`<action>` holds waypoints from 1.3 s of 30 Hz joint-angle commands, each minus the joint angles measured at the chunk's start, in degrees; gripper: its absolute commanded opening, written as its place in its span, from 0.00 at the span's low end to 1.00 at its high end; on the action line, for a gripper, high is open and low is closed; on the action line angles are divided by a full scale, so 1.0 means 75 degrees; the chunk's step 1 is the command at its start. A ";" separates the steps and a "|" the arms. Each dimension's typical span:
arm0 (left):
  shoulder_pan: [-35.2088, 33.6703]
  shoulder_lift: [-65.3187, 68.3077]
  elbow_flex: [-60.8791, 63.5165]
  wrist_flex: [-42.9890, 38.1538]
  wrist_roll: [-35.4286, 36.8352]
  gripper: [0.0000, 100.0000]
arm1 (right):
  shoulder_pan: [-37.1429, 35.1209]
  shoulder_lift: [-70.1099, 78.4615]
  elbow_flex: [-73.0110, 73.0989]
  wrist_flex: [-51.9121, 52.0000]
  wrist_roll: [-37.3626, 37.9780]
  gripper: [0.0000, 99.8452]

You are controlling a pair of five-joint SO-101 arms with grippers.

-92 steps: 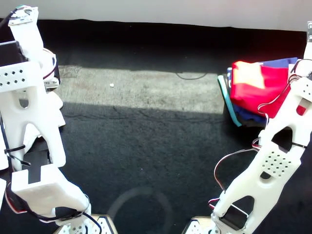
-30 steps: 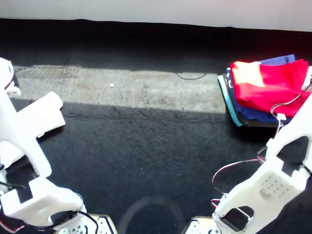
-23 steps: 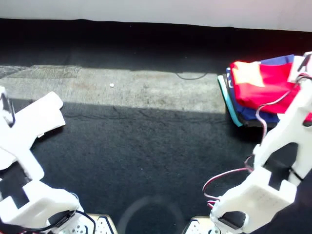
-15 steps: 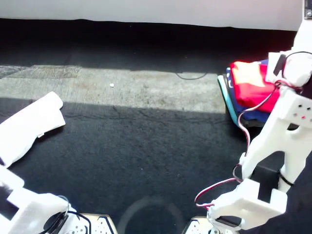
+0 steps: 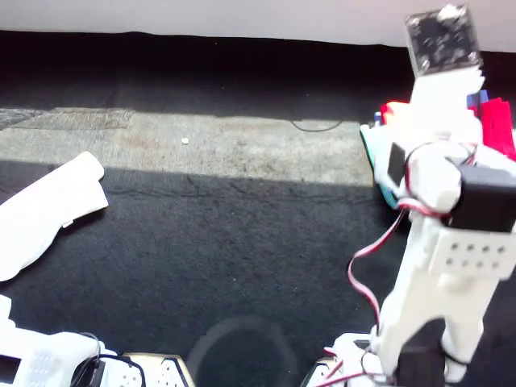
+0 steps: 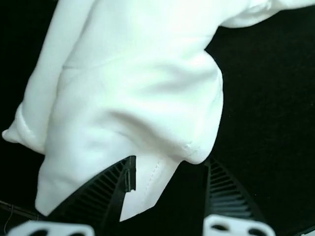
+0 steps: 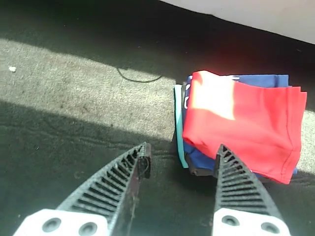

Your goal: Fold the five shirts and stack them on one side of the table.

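The dark tabletop [image 5: 242,242] is the biggest thing here, with a sunlit band across it and a wide bare stretch in front of both hands. The right arm [image 5: 443,242] stands tall over its far right side, covering most of the pile there. The white shirt [image 6: 138,88] lies spread just beyond the left hand [image 6: 170,162]; its fingers are apart, with a stitched corner of the shirt lying between them, not pinched. The stack of folded shirts [image 7: 241,123] sits just past the right hand [image 7: 182,147], off toward one finger. The red one is on top, with blue, teal and dark edges showing beneath it. That hand is spread too, holding nothing. A thin dark thread [image 7: 138,78] lies ahead of it, beside the stack. A white speck [image 7: 12,69] sits well off to its other side.
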 commanded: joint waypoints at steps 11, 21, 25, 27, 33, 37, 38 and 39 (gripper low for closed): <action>0.2069 -0.1037 0.0533 -0.0176 0.0750 0.01 | -0.0088 -0.2268 0.3440 0.0041 -0.0070 0.21; 0.7320 -0.5011 0.0381 0.1899 0.3423 0.01 | -0.0064 -0.3206 0.6336 -0.1401 -0.0094 0.21; 1.0040 -0.6582 0.0381 0.1911 0.4325 0.01 | -0.0064 -0.3534 0.7238 -0.1823 -0.0094 0.21; 1.1305 -0.7109 0.0369 0.1864 0.4571 0.01 | -0.0053 -0.3686 0.7578 -0.1952 -0.0094 0.21; 1.3814 -0.7414 0.0463 0.0774 0.5650 0.01 | -0.0053 -0.4015 0.8059 -0.2010 -0.0094 0.21; 1.4400 -0.7414 0.0733 -0.0012 0.5802 0.01 | -0.0053 -0.4073 0.8199 -0.1999 -0.0094 0.21; 1.4435 -0.7414 0.0803 -0.0070 0.5802 0.02 | -0.0053 -0.4073 0.8246 -0.1987 -0.0094 0.21; 1.4447 -0.7414 0.0873 -0.0094 0.5802 0.04 | -0.0053 -0.4073 0.8293 -0.1999 -0.0094 0.21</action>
